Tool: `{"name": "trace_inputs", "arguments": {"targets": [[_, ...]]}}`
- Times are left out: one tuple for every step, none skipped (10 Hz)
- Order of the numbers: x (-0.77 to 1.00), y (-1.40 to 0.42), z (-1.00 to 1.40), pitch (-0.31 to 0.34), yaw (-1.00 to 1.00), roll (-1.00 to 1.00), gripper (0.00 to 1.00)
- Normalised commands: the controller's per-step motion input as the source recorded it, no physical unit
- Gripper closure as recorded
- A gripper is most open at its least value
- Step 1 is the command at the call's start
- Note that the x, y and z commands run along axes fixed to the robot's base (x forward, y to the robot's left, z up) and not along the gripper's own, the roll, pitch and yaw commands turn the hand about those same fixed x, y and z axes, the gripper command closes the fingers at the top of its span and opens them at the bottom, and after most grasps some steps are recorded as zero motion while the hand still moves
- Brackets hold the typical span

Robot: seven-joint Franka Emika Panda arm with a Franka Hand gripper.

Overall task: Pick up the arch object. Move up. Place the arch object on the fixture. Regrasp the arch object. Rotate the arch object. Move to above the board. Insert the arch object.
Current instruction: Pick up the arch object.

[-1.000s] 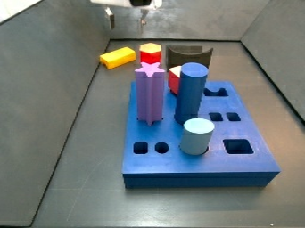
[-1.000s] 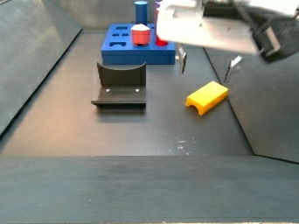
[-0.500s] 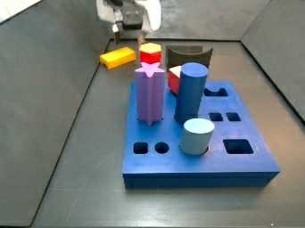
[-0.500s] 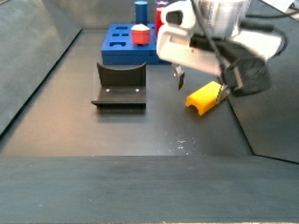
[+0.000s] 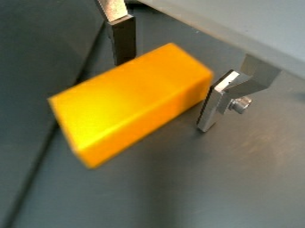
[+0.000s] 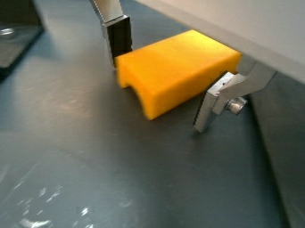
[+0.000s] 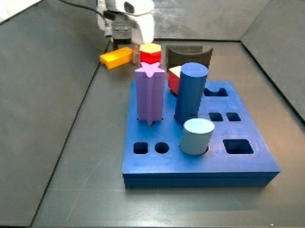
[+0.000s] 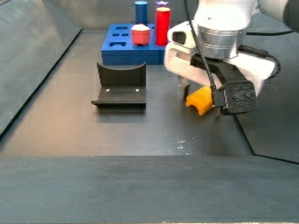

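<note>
- The end effector (image 6: 165, 76) is down at the floor, its silver fingers (image 5: 219, 101) spread open on either side of the arch object (image 5: 128, 101), not visibly clamping it.
- In a side view, the arch object (image 8: 201, 99) lies at 3 o'clock from the fixture (image 8: 119, 85).
- The board (image 8: 131, 46) sits farthest back, at 12 o'clock.

A dark grey, matte floor (image 7: 71, 160) fills the bin, and paler grey walls slope up from it: a left wall (image 7: 36, 53), a back wall (image 7: 202, 18) and a right wall (image 7: 280, 53) in a side view. Soft, even light leaves faint sheen on the panels. Small pale scuffs (image 8: 181, 144) speckle the floor in a side view, and whitish smears (image 6: 48, 200) show in a wrist view.
</note>
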Motion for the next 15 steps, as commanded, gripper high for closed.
{"name": "trace_inputs", "arguments": {"targets": [[-0.39,-0.20,0.03,-0.041,-0.58,0.00,0.00],[-0.21,-0.07,-0.04,-0.036,-0.39,0.00,0.00],[0.00,0.00,-0.26,-0.019,-0.17,0.00,0.00],[0.16,0.05,-0.31,0.000,-0.09,-0.02,0.00],[0.12,0.11,-0.24,0.000,-0.06,-0.04,0.00],[0.00,0.07,-0.09,-0.097,-0.08,-0.08,0.00],[0.00,0.04,-0.09,-0.106,-0.06,-0.04,0.00],[0.00,0.00,0.00,0.000,0.00,0.00,0.00],[0.00,0.00,0.00,0.000,0.00,0.00,1.00],[0.00,0.00,0.00,0.000,0.00,0.00,1.00],[0.00,0.00,0.00,0.000,0.00,0.00,1.00],[0.00,0.00,0.00,0.000,0.00,0.00,1.00],[0.00,0.00,0.00,0.000,0.00,0.00,1.00],[0.00,0.00,0.00,0.000,0.00,0.00,1.00],[0.00,0.00,0.00,0.000,0.00,0.00,1.00]]}}
